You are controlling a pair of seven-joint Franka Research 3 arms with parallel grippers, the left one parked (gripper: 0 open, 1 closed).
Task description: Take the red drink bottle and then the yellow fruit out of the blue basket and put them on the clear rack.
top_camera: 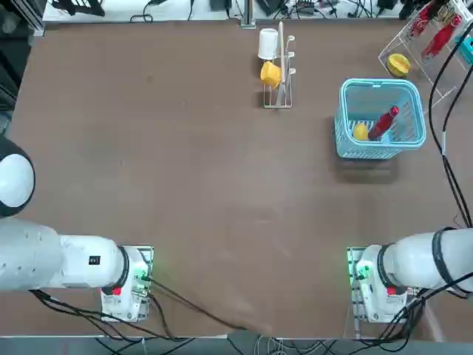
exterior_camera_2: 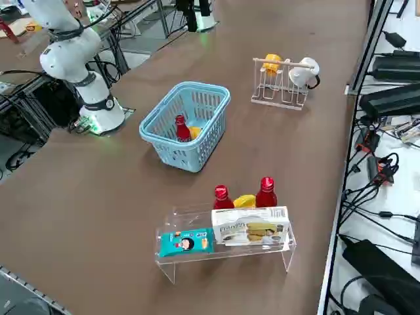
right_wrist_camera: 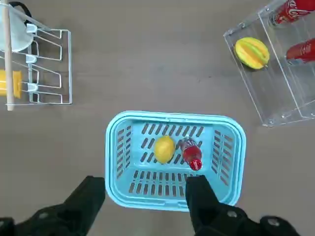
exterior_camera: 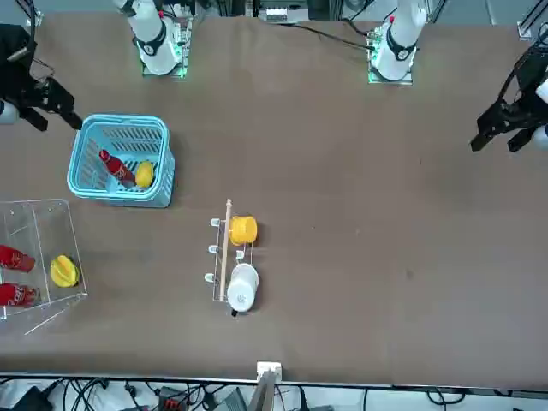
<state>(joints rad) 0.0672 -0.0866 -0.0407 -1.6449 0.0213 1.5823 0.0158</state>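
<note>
Reading the top view left to right with the blue basket (top_camera: 382, 118) as my landmark: well to its left stands a wire cup stand (top_camera: 278, 70) carrying a white cup (top_camera: 267, 44) and a yellow-orange cup (top_camera: 270, 73), clear of my working path, so I can ignore it.

Inside the basket, the yellow fruit (right_wrist_camera: 164, 149) lies on the floor touching the red drink bottle (right_wrist_camera: 191, 154), which stands upright with its cap clear of the walls. That upright stance offers me the cap and neck first, which suits taking the bottle before the fruit.

Beyond the basket's right side sits the clear rack (top_camera: 430, 53), already carrying two red bottles and a ringed yellow fruit (not the ones I'm after), so I judge free space on it is limited and placement will need care.

My right tool (right_wrist_camera: 146, 187) hovers above the basket's near rim, fingers spread wide and gripping nothing. It looks straight down into the basket, I think to line up the first pick. Nothing has been lifted yet; both items are still in the basket.
</note>
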